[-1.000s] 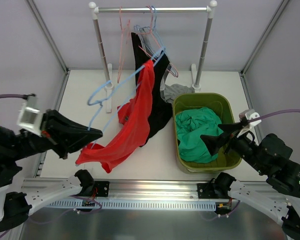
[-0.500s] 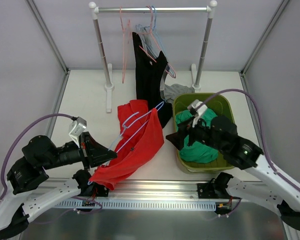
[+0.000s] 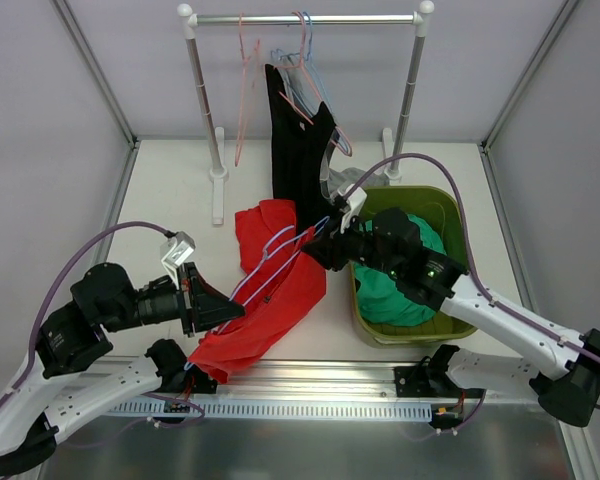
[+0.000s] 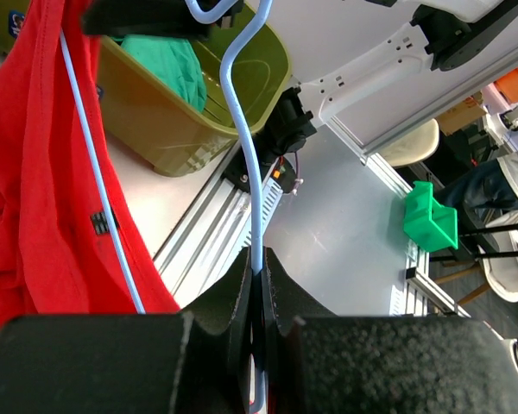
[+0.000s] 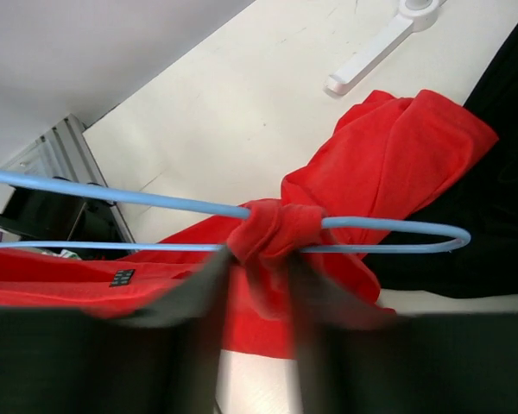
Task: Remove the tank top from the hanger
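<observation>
R tool [image 5: 257, 280] fingers [image 5: 186, 297] blurry, R wrist view; hanger [image 5: 112, 196] cut off at L edge

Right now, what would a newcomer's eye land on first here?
The red tank top draped on a light blue wire hanger, mid-table. The left pincer is shut on the hanger's wire, while the right pincer flanks the strap bunched at its end. At right, an olive green plastic bin holds green cloth.

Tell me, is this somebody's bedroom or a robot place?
Probably a robot lab, not a bedroom: two robot arms are bolted to a metal frame, with a small clothes rail and a green basket inside plain white walls.
</observation>
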